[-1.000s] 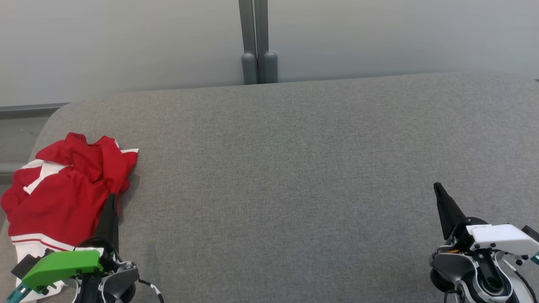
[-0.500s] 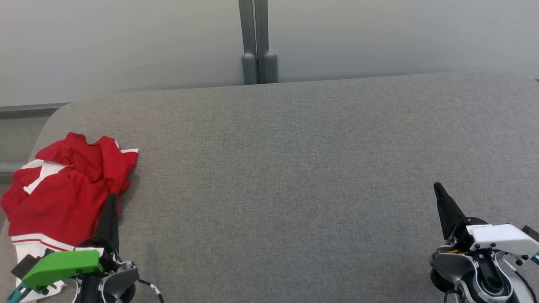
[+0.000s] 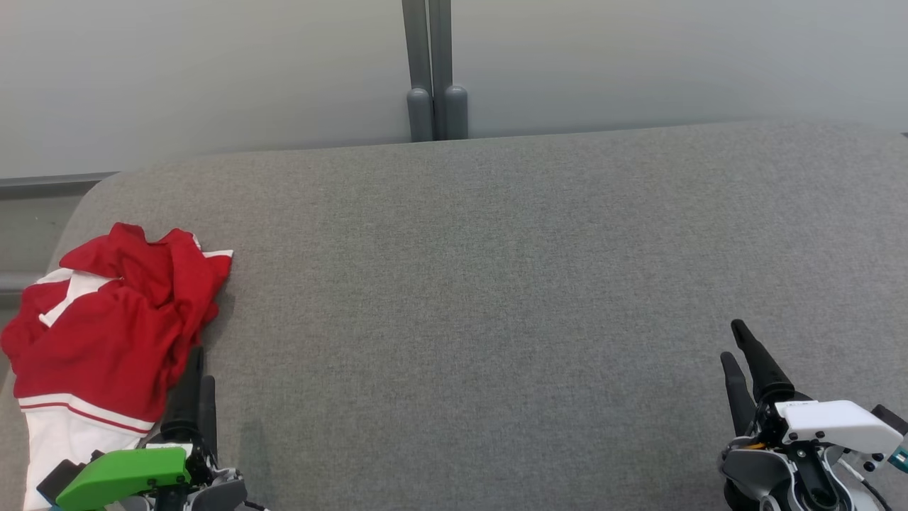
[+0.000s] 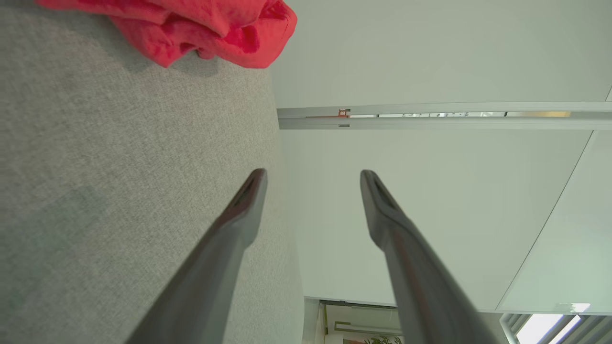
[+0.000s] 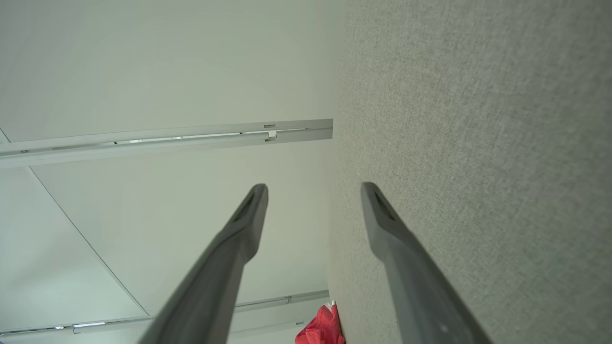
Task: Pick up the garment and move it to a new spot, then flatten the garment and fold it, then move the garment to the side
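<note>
**Garment bunched at far left, both claws open and empty**

Grey fabric-covered surface: broad, rounded at its far left corner, spanning the head view.

Pale wall behind it, running the full width. A grey double post stands upright against the wall, just past the surface's far edge, near centre.

Garment: red with white panels and a white band edged by a thin red stripe. Crumpled in a heap at the left end of the surface, unfolded, its near white part reaching the frame's bottom edge. Left wrist view catches a red fold lying on the grey fabric, ahead of the fingers. Right wrist view shows it small and distant.

Left gripper: lower left, just beside the garment's right edge. Fingers spread apart, nothing between them.

Right gripper: lower right, well apart from the garment. Fingers likewise parted, empty, over bare grey fabric.
</note>
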Controlling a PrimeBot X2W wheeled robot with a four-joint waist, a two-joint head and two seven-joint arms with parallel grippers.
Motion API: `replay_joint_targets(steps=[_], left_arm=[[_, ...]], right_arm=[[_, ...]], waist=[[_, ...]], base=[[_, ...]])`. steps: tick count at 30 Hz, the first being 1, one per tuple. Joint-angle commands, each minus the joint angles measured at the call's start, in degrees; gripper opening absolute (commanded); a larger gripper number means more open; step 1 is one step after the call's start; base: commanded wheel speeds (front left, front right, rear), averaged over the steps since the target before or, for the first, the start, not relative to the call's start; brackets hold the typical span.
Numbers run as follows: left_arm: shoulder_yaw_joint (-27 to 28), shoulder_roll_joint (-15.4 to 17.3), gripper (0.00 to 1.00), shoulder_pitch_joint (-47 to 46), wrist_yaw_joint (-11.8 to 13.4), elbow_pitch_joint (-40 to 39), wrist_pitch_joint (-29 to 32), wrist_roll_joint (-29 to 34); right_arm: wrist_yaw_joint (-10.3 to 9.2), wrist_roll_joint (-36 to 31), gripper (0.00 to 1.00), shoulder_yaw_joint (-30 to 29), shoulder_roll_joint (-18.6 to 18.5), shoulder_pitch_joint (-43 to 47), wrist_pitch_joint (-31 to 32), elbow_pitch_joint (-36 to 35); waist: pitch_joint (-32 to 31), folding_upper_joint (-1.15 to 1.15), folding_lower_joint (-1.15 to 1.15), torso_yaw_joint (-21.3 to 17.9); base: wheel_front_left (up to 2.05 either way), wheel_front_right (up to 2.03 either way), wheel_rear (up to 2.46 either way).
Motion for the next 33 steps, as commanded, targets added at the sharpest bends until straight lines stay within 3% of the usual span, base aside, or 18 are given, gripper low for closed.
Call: replay_joint_targets(steps=[1,15,33], left_arm=[[-0.3,0.7,1.0,-1.6,0.0,-0.6,-0.7,1.6],[0.3,0.6,1.0,-2.6,0.0,0.5,-4.2,12.0],[0.1,0.6,1.0,-3.6,0.0,1.6,-8.3,31.6]], right_arm=[[0.02,-0.9,1.0,0.5,-0.8,-1.0,-0.9,-1.4],[0.02,-9.4,1.0,2.5,-2.2,-1.8,-4.9,-1.0],[0.03,-31.2,1.0,1.7,-1.6,-2.6,-9.0,-0.6]], waist=[[0.0,0.0,0.0,0.0],[0.3,0.0,0.0,-0.1],[0.5,0.0,0.0,-0.1]], base=[[0.0,0.0,0.0],[0.0,0.0,0.0],[0.0,0.0,0.0]])
